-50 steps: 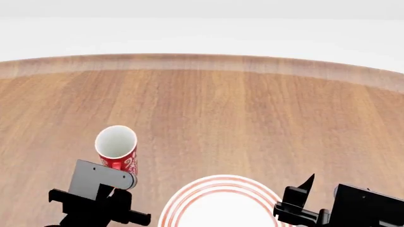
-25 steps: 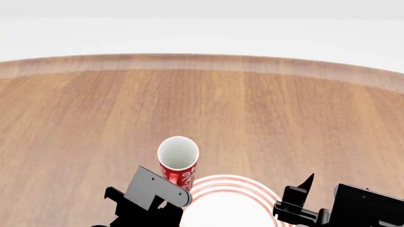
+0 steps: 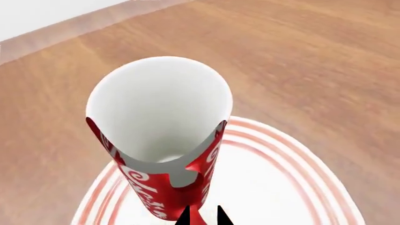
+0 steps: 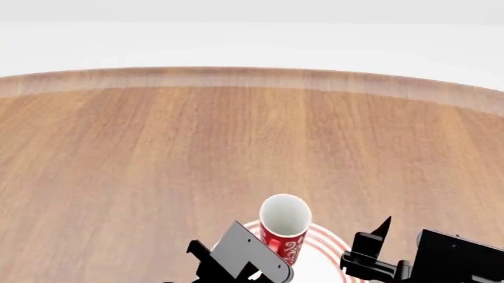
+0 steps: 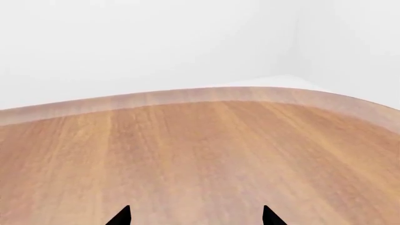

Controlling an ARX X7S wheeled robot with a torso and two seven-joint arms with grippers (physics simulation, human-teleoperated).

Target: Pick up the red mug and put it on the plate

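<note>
Pickup looks done: our left gripper [image 3: 203, 216] pinches the red mug [image 4: 284, 227] above the plate [image 3: 293, 173]. We judge only lowering and release remain; the right gripper's [image 5: 196, 216] fingertips stand spread, apart from the plate

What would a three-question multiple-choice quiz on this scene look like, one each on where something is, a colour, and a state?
1. The red mug is:
A. over the plate
B. at the table's far edge
C. under the right arm

2. The mug's inside is:
A. yellow
B. white
C. black

3. The right end effector is:
A. shut on the mug
B. shut on the plate
C. open and empty

Answers:
1 A, since the ringed rim shows beneath the mug in both the left wrist view and the head view.
2 B, as the left wrist view looks straight into it.
3 C, its two tips stand apart with only the wooden table between.
</note>
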